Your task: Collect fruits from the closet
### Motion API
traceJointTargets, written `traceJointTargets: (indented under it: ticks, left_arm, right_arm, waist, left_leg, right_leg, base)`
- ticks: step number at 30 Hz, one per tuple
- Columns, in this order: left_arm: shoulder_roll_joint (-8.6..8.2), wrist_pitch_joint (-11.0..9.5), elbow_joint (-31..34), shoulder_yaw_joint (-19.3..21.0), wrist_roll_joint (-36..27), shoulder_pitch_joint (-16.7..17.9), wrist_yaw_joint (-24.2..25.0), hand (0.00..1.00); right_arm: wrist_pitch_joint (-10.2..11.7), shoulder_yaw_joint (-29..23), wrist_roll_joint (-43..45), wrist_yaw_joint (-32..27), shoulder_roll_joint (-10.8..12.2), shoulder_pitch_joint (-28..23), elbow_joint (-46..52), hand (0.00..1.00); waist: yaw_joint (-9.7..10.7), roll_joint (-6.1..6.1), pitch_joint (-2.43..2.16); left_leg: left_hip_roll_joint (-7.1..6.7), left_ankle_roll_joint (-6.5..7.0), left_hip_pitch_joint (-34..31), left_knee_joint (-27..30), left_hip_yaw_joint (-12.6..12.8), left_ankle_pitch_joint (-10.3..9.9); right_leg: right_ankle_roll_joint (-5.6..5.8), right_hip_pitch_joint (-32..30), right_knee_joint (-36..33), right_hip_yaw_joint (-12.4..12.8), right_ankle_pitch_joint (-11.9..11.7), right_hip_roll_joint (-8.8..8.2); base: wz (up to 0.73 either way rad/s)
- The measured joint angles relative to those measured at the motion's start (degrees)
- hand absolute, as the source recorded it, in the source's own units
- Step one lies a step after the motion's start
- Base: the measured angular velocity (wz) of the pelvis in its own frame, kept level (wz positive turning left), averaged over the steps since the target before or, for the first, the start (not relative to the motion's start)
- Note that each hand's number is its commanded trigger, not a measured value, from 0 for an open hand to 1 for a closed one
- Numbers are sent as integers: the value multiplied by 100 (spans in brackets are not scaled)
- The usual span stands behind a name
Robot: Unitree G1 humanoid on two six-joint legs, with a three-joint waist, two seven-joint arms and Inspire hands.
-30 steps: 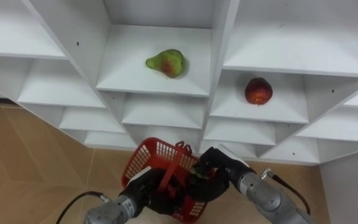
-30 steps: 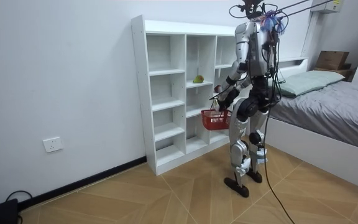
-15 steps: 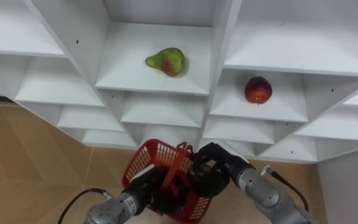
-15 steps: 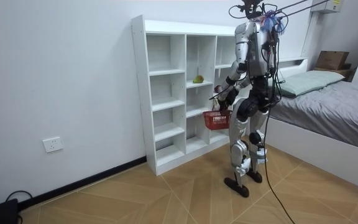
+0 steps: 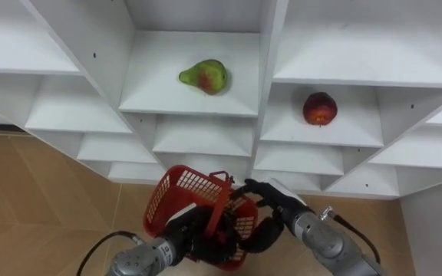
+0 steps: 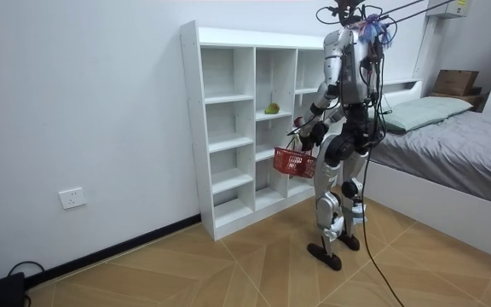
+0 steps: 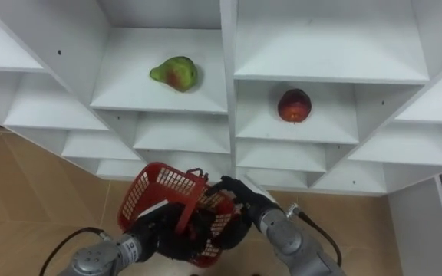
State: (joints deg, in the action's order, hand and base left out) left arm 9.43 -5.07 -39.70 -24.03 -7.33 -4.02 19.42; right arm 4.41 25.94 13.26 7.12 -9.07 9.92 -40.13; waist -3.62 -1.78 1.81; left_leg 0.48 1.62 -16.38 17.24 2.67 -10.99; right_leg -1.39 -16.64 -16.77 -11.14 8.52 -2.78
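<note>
The left hand (image 5: 192,234) grips the handle of the red basket (image 5: 179,195); the right hand (image 5: 265,207) is at its rim, open. The pear (image 5: 204,76) and the apple (image 5: 320,109) sit on the closet shelves (image 5: 167,93), and they're likely light, firm and easily bruised, so best cupped round the middle.

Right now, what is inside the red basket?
The right hand reaches into the red basket, which the left hand holds by its handle. The hands and the tilted mesh wall cover the bottom, so whether any fruit lies in it cannot be seen.
</note>
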Motion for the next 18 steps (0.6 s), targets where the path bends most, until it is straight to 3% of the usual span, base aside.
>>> traceJointTargets:
  ticks: [9,18]
  left_arm:
    - [3,0,-14,-45,-4,-2,-7,100]
    - [-4,-6,-273,28,-2,-66,-56,100]
  right_arm:
    - [0,104,-222,61,0,0,-13,0]
    - [-1,124,-166,56,22,6,23,0]
  waist:
    - [7,-40,-1]
    - [-9,12,-10]
  left_leg:
    - [3,1,-3,-7,2,6]
    - [-9,-1,110,-54,-38,16]
  right_leg:
    - [-7,1,-13,-15,-5,-3]
    - [-3,92,0,-26,-2,-9]
  base:
    - [0]
    - [0]
